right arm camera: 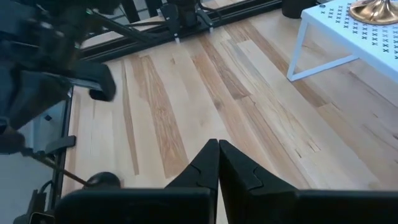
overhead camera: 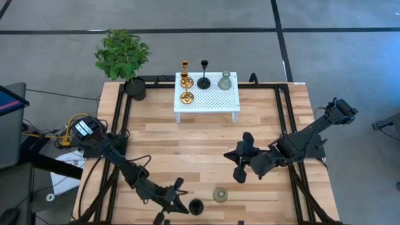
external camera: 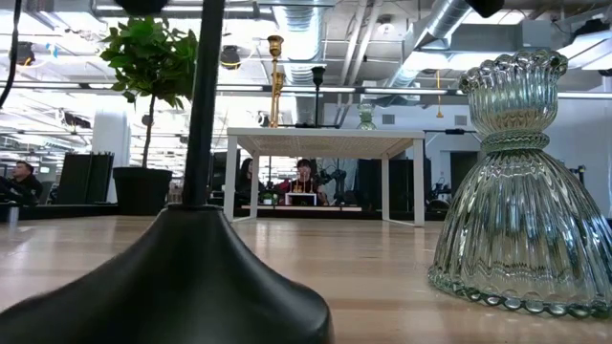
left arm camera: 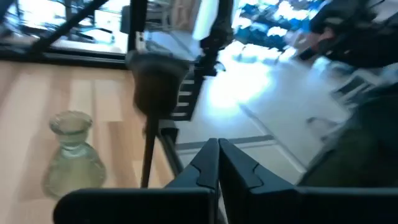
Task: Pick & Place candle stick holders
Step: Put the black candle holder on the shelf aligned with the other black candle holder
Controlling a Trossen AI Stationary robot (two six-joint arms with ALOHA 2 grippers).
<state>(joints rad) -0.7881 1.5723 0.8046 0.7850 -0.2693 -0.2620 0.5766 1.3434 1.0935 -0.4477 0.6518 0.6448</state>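
Observation:
A black candle stick holder point(overhead camera: 196, 206) and a grey-green glass one point(overhead camera: 220, 195) stand on their round bases near the table's near edge; both loom large in the low view, the black one point(external camera: 206, 277) and the glass one point(external camera: 516, 191). Two gold holders point(overhead camera: 185, 80), another black one point(overhead camera: 204, 80) and another grey-green one point(overhead camera: 225, 81) stand on a white perforated stand point(overhead camera: 212, 100) at the far middle. My left gripper point(overhead camera: 183, 201) is shut and empty just left of the near black holder point(left arm camera: 149, 87). My right gripper point(overhead camera: 234, 157) is shut and empty over the table's middle right.
A potted plant point(overhead camera: 125, 59) in a black pot stands at the table's far left corner. Black frame rails run along the table's edges. Bare wood lies between the white stand and the two near holders point(right arm camera: 205, 93). People sit in the room beyond the table.

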